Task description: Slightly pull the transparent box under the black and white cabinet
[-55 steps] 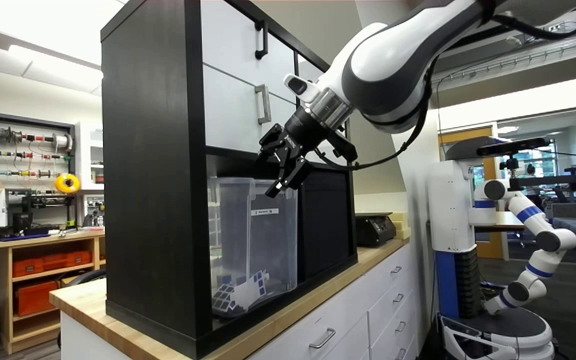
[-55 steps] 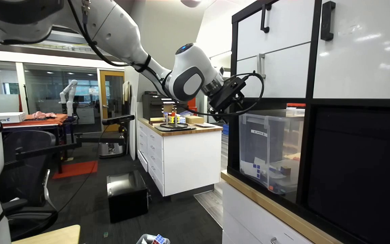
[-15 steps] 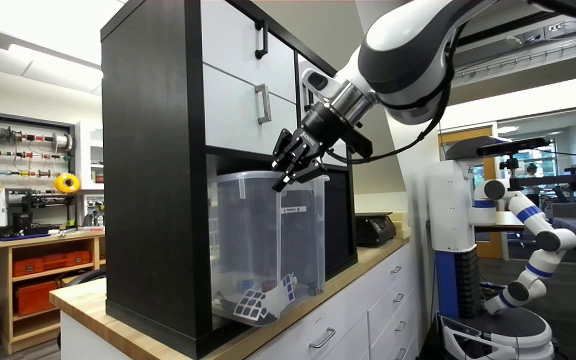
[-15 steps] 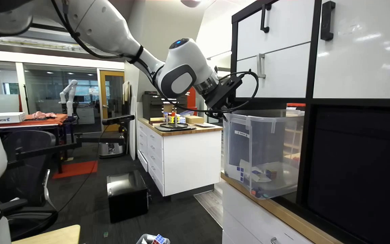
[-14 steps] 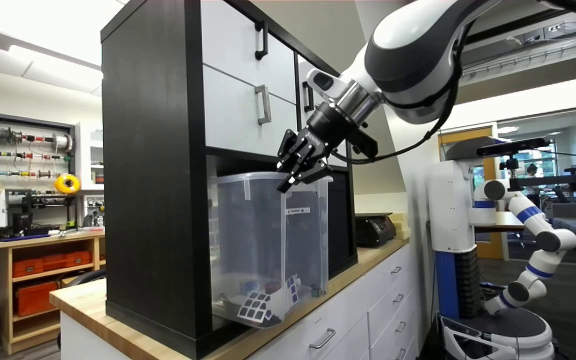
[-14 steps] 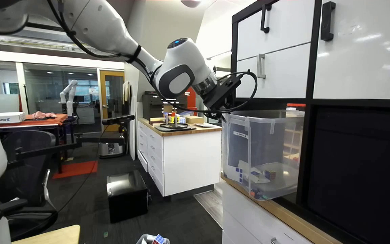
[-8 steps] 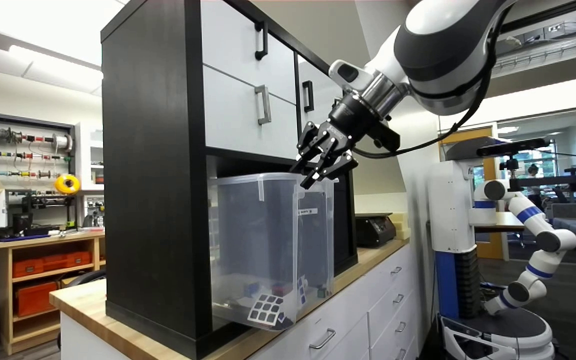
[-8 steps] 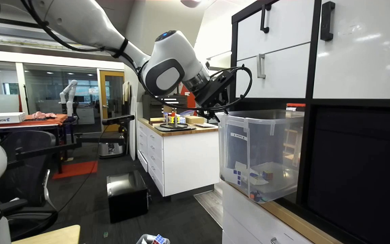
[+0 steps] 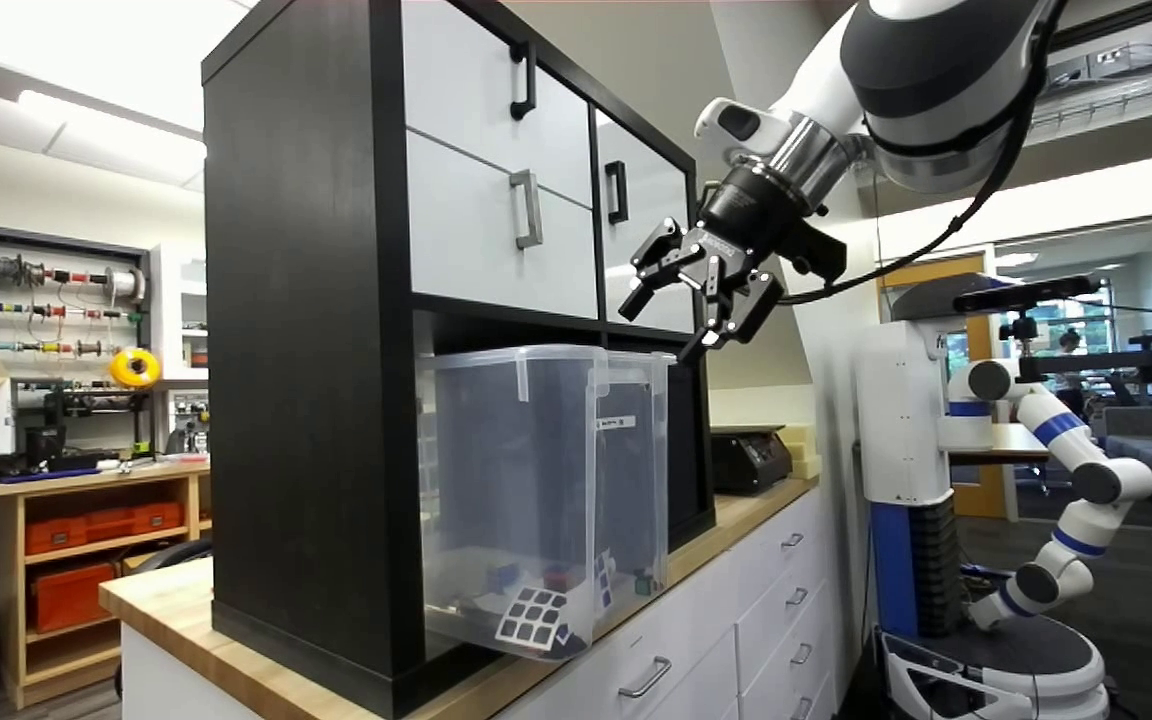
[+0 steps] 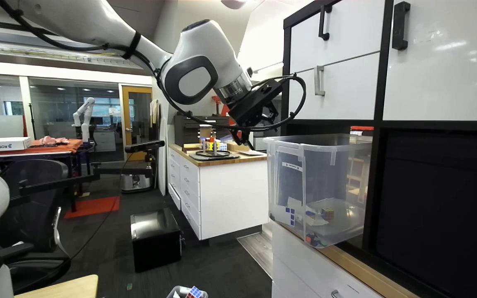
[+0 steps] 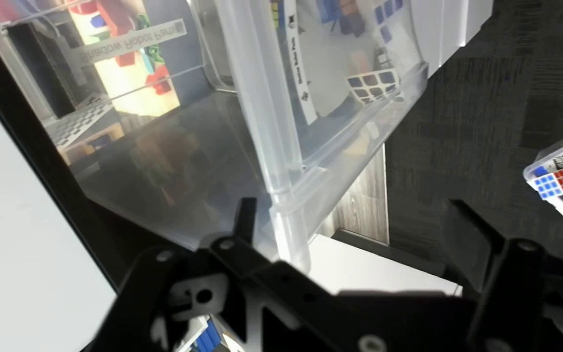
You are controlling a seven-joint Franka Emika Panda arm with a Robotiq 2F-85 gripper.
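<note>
The transparent box point(image 9: 526, 450) stands upright in the lower opening of the black and white cabinet point(image 9: 296, 350). Its front part juts out past the cabinet's face, over the counter edge; in an exterior view, the box point(image 10: 319, 174) shows cube pieces and paper inside. My gripper point(image 9: 660, 328) is open and empty, just in front of and above the box's front rim. In an exterior view, the gripper point(image 10: 259, 131) is apart from the rim. In the wrist view, the box's rim point(image 11: 267, 122) runs between the spread fingers point(image 11: 355, 215) near the left one, with nothing gripped.
A wooden counter point(image 9: 166, 600) on white drawers point(image 9: 636, 650) carries the cabinet. Drawer handles point(image 9: 528, 208) stick out near the arm. A black device point(image 9: 751, 458) sits farther along the counter. A small bin of cubes point(image 10: 186, 292) is on the floor.
The box has slid outward from the cabinet over these seconds, then stayed still in the last half second. My gripper has opened wide and moved up and back from the rim.
</note>
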